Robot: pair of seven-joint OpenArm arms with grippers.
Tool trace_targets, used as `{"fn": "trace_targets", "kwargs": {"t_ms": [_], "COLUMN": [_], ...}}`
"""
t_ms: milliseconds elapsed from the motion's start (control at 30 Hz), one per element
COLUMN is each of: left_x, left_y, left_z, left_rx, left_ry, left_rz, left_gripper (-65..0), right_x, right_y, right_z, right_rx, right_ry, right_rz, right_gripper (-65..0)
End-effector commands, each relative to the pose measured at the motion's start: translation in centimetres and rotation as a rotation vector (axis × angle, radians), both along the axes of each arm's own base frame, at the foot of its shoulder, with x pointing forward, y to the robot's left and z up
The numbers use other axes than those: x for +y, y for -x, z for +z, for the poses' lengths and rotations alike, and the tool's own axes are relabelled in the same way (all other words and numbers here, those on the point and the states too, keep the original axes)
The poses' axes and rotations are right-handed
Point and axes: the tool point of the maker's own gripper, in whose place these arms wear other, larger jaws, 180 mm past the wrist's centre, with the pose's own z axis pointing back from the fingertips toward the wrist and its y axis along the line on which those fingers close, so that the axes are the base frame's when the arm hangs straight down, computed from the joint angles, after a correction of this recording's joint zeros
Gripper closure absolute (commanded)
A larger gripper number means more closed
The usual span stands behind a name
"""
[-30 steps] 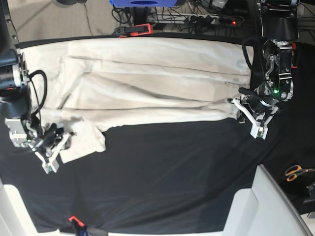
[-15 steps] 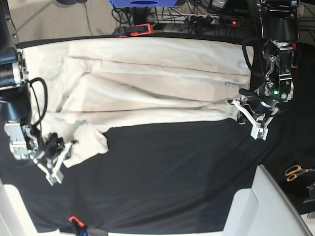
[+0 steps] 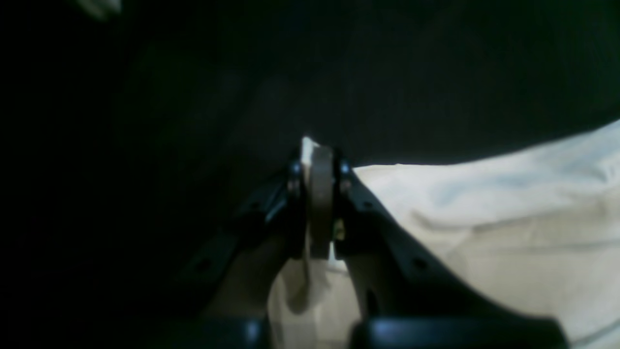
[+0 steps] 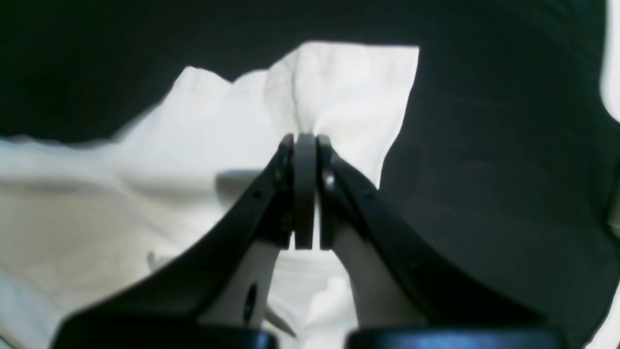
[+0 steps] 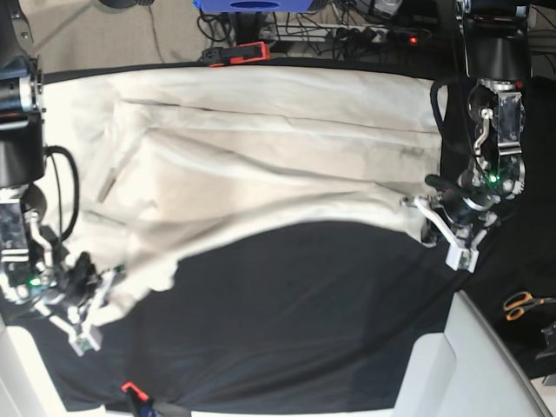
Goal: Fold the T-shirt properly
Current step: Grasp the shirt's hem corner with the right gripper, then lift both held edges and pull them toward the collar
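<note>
So you've got the T-shirt (image 5: pixel 261 148) spread over the upper half of the base view, lying on the black cloth (image 5: pixel 304 330), with its lower edge sagging in a curve between your two arms. Your left gripper (image 5: pixel 439 221) sits at the right of that frame, jaws pinched tight on the shirt's edge; in the left wrist view the gripper (image 3: pixel 317 160) has a sliver of pale fabric poking out past the tips, shirt (image 3: pixel 484 232) filling the lower right. Your right gripper (image 5: pixel 95 300) is down at the lower left of the base view, also clamped closed on the shirt, at a bunched corner (the right wrist view shows it best: gripper (image 4: pixel 305 140) squeezed together with the shirt (image 4: pixel 145 169) puckering right at the tips). The black cloth (image 4: pixel 484 169) fills most of the right side there. There's an orange clamp (image 5: pixel 236 54) at the table's top edge, and scissors (image 5: pixel 521 304) off at the far right.
</note>
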Motion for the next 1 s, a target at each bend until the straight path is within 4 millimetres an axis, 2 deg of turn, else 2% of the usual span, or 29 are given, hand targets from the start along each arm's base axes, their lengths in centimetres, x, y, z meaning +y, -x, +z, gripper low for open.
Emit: {"fn": "trace_targets", "kwargs": {"t_ms": [0,167,333,567,700,900,967], "left_x": [0.5,0.4,-0.3,-0.3,0.3,0.7,0.7], "left_y": [-1.0,-1.4,-2.1,-2.2,-2.2,-1.9,-1.8], "left_z": [1.6,2.2,4.3,4.5,4.7,4.6,4.5], "left_rx": [-0.051,-0.043,-0.098,-0.104,-0.103,-0.096,-0.093], "left_ry": [-0.009,-0.018,-0.028,-0.030,-0.049,-0.061,-0.061], "left_rz": [0.003,-0.002,-0.026,-0.028,-0.030,-0.030,-0.030], "left_gripper": [0.0,0.0,0.0,0.0,0.0,0.0,0.0], "right_x": [-0.5,-1.5,-2.4,-1.7,-1.4,-1.9,-2.2], "right_y": [-1.8,-0.5,1.3,3.8,4.1,3.9,4.2], "right_z": [3.0,4.1,4.9,4.7,4.7,7.7,7.7], "right_rx": [-0.078,-0.071,-0.066,-0.059,-0.064,-0.154,-0.133], "right_ry": [-0.003,0.048,0.053,0.077,0.078,0.081,0.093], "right_rz": [-0.006,-0.010,-0.049,-0.024,-0.017,-0.035,-0.045], "right_gripper": [-0.6,-0.6,-0.6,-0.6,-0.6,-0.6,-0.6]}}
